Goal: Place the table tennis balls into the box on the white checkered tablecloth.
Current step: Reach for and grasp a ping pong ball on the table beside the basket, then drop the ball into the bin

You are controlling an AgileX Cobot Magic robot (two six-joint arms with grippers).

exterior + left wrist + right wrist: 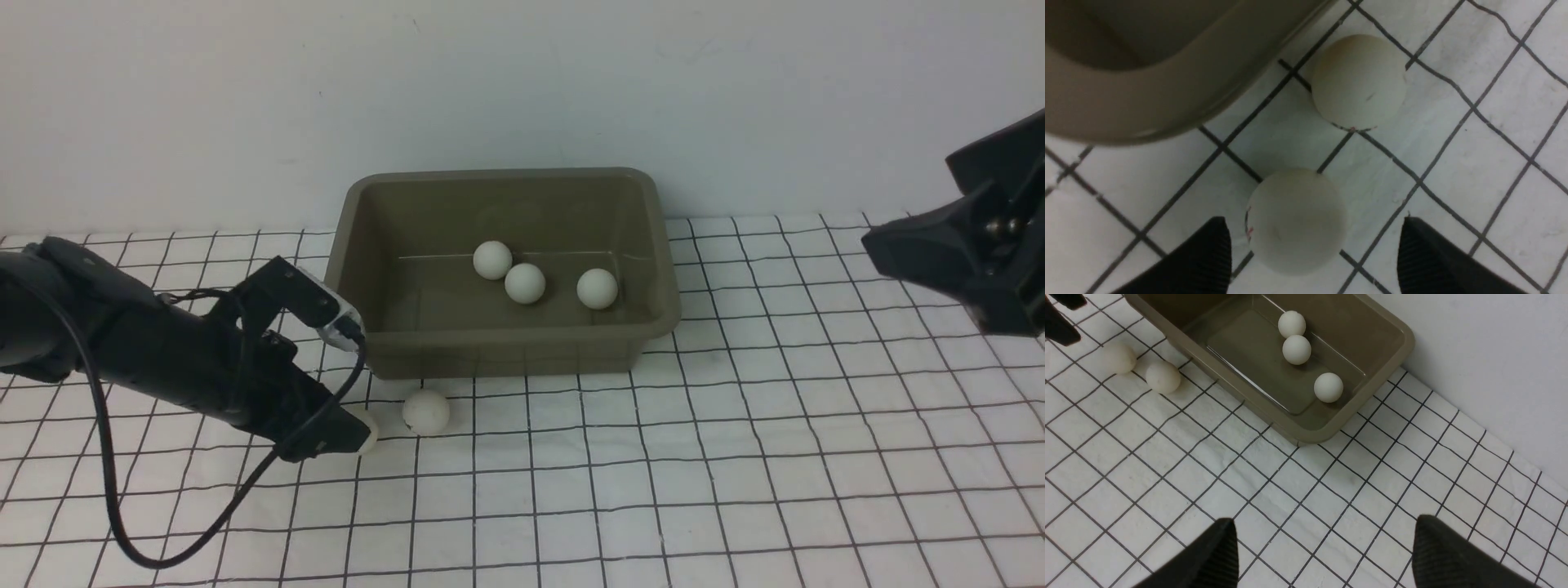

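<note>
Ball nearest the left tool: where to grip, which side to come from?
Across its middle, from above: the ball is a smooth sphere on the tablecloth, sitting inside the open left tool, clear of the other ball and the box.

- The white checkered tablecloth [735, 457] covers the table from the far edge at the wall to the near edge. Its thin black lines form small squares, and it is slightly wrinkled.
- The box [506, 347], olive-grey with a flared rim, stands on the cloth at the far edge, roughly midway between the left and right edges.
- One table tennis ball [425, 411] lies on the cloth just nearer than the box's near-left corner, not touching it.
- A second ball [1119, 357] lies just beside the first, toward the left edge, with a small gap between them.
</note>
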